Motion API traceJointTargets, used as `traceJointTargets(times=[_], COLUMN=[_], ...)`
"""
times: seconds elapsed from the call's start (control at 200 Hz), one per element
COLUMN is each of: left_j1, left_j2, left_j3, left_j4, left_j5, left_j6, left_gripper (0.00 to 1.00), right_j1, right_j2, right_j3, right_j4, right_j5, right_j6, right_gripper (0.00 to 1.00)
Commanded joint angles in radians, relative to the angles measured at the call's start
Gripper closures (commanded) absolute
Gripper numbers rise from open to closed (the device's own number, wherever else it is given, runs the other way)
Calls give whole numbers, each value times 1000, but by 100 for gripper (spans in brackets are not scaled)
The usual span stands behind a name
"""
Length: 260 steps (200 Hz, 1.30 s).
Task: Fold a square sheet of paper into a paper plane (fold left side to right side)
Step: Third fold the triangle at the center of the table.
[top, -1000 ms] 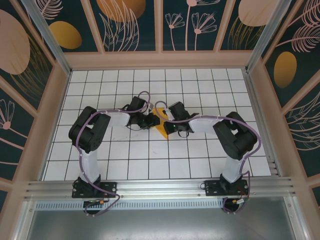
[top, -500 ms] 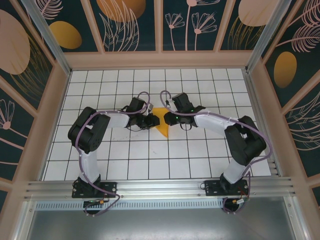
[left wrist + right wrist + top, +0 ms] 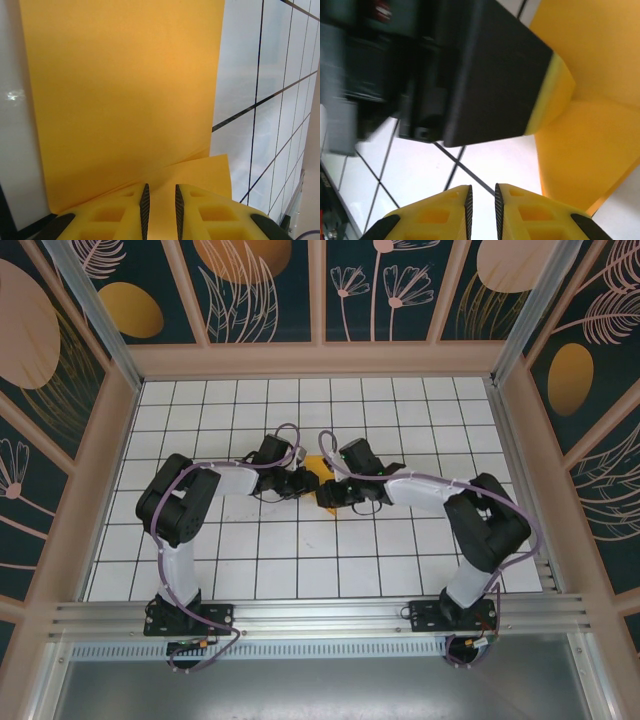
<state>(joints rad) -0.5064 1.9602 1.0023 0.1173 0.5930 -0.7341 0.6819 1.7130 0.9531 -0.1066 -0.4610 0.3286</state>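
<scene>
The square sheet of paper (image 3: 318, 464), orange-yellow and partly folded, lies on the white grid table between both arms. A paper plane is out of view. In the left wrist view the paper (image 3: 125, 90) covers most of the frame, and a raised flap runs under my left gripper (image 3: 160, 192). Its jaws stand a narrow gap apart with paper showing between them. My left gripper (image 3: 303, 483) is at the sheet's left edge. My right gripper (image 3: 335, 497) is above the sheet's near edge. In its own view the right gripper (image 3: 483, 192) is slightly open over bare tile, with the paper (image 3: 590, 135) to its right.
The left gripper's black body (image 3: 490, 75) hangs close in front of the right gripper. The white grid table (image 3: 300, 550) has free tiles all round the arms. Wooden walls (image 3: 320, 360) fence it in, and a metal rail (image 3: 320, 615) runs along the near edge.
The right gripper lifted back off the paper, then moved above the sheet's near left edge, and its jaws went from shut to slightly open. The left arm has stayed put.
</scene>
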Motion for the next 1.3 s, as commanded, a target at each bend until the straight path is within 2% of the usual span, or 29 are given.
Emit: traceJointTargets(times=[0.0, 0.46, 1.296], left_j1=[-4, -3, -3], left_j2=[46, 45, 43], left_j3=[-36, -36, -38], left_j4=[-134, -134, -134], left_j5=[-87, -88, -92], left_j6=[28, 31, 33], left_gripper=[75, 75, 76], right_j1=[-2, -13, -14], right_j2=[51, 123, 136], right_j3=[44, 53, 11], right_j4=[-26, -82, -61], right_j5=[12, 59, 6], right_j6=[8, 1, 39], right_gripper=[78, 78, 79])
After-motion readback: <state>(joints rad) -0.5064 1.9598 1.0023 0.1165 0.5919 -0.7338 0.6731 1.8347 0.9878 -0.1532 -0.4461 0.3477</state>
